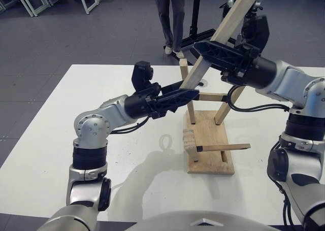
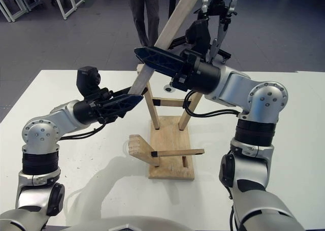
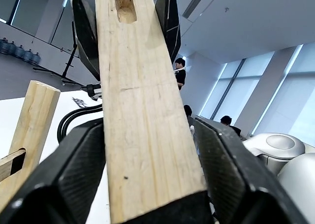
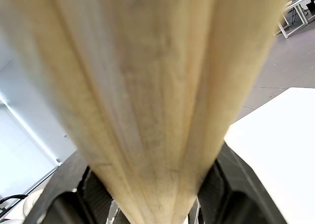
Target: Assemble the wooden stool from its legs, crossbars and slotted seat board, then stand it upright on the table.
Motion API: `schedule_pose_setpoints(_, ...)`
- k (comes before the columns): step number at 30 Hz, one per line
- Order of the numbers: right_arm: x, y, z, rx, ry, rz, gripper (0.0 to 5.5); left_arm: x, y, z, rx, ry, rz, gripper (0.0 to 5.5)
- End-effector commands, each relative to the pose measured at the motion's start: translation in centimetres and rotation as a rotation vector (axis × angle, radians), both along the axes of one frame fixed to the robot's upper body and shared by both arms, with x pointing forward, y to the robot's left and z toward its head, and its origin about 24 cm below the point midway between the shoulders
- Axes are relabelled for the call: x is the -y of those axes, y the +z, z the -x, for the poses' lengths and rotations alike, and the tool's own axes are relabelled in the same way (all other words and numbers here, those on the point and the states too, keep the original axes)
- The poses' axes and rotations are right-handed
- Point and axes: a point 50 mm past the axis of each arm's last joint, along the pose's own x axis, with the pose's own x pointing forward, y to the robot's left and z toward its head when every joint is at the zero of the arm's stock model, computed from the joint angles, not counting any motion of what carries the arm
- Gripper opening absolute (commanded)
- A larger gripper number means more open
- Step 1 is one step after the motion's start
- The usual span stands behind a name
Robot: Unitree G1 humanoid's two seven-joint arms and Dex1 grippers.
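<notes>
Left eye: grips one loose leg (image 1: 231, 15) with both pincers. Left pincer (image 1: 192, 94) closed on the lower end, right pincer (image 1: 200, 51) closed round the middle. Holds the leg slanted, top up and away to the right, foot above the back of the board (image 1: 208, 162), which lies flat on the table (image 1: 45, 119). Left arm stretched across from the left, forearm about level. Right arm bent in from the right, wrist turned inward.

Right eye: shows two legs (image 2: 152, 109) standing at the board's far end, joined by a crossbar (image 2: 170, 102). Shows a third leg (image 2: 137, 147) at the near left, its own bar (image 2: 180, 152) jutting right with a free end. Cannot tell whether seated or merely resting.

Left wrist: looks up along the held leg, a finger (image 3: 69, 175) pressed to each flank and a mortise (image 3: 125, 5) facing the camera higher up.

Right wrist: looks close along the leg's face, dark finger (image 4: 231, 184) at the side.

Judged step: fitting what looks like the last leg. Calls next for swinging the foot toward the near right slot, bringing the leg upright, lining the mortise with the free bar end, then pressing down with the right grip alone kept firm.
</notes>
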Motion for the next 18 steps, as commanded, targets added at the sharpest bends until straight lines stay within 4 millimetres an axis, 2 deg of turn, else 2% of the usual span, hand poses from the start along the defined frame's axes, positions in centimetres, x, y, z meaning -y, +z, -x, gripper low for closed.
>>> schedule_pose_setpoints(1, 0.0, 0.1, 0.1, 0.008, -0.008, 0.001, 2.04, -0.7, 0.4, 0.0, 0.008, 0.023, -0.009, 3.59)
schedule_pose_setpoints(3, 0.2, 0.0, 0.1, 0.010, -0.015, 0.009, 2.04, -1.6, 0.5, 0.3, 0.007, 0.034, -0.013, 3.98)
schedule_pose_setpoints(6, 1.1, 0.0, -0.1, 0.016, -0.048, 0.025, 2.04, -4.0, 1.2, 0.9, 0.012, 0.075, -0.017, 4.01)
schedule_pose_setpoints(9, 2.7, 0.1, -0.4, 0.028, -0.124, 0.045, 2.04, -6.8, 2.0, 1.7, 0.064, 0.185, -0.066, 4.01)
schedule_pose_setpoints(10, 3.3, 0.3, -0.5, 0.036, -0.149, 0.049, 2.04, -7.3, 1.6, 2.2, 0.062, 0.198, -0.114, 4.01)
schedule_pose_setpoints(12, 4.5, 0.6, -0.4, 0.058, -0.203, 0.072, 2.04, -7.8, -0.5, 3.1, 0.021, 0.215, -0.260, 4.01)
schedule_pose_setpoints(14, 6.1, 0.8, 0.1, 0.099, -0.258, 0.126, 2.04, -7.3, -3.1, 4.1, -0.024, 0.198, -0.382, 4.01)
schedule_pose_setpoints(18, 9.2, 0.1, 1.9, 0.201, -0.297, 0.235, 2.04, -5.9, -5.5, 5.3, -0.057, 0.165, -0.420, 4.01)
